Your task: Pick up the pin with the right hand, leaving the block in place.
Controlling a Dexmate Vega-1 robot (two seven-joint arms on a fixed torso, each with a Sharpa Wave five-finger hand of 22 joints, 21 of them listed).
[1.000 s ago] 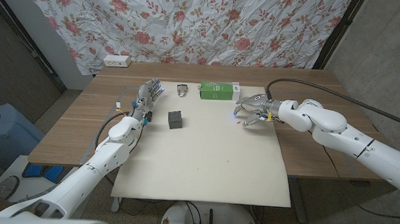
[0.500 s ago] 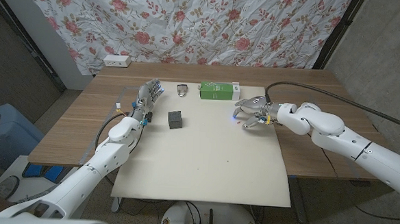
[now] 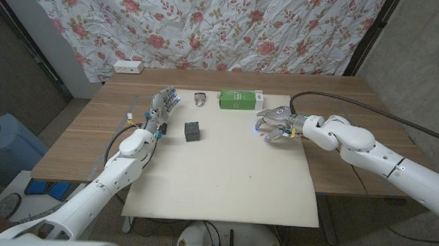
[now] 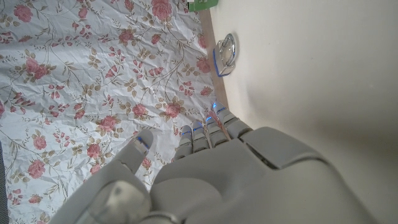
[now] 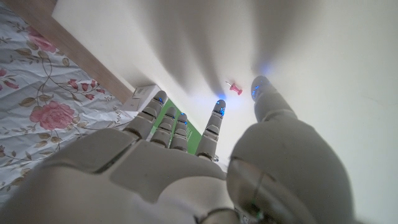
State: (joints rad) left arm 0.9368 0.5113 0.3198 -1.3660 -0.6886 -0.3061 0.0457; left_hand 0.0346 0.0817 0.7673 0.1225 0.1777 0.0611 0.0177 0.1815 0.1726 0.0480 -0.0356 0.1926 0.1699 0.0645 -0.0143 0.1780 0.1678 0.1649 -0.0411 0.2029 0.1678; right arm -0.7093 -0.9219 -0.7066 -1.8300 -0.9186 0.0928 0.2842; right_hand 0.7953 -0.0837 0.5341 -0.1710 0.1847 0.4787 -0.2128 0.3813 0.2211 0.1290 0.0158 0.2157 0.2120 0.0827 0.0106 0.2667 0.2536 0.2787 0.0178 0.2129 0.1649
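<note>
Pin, small and red (image 5: 234,89), lies loose on the cream mat (image 3: 224,176) between the spread fingers (image 5: 219,111) of the right hand (image 3: 276,123), not pinched. Well apart, the black cube block (image 3: 193,131) sits near the left hand (image 3: 160,108), whose fingers are extended, holding nothing.

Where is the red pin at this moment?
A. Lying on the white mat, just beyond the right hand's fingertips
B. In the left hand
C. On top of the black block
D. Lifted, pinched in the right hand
A: in the right wrist view the pin lies on the mat, past the right hand, untouched.
</note>
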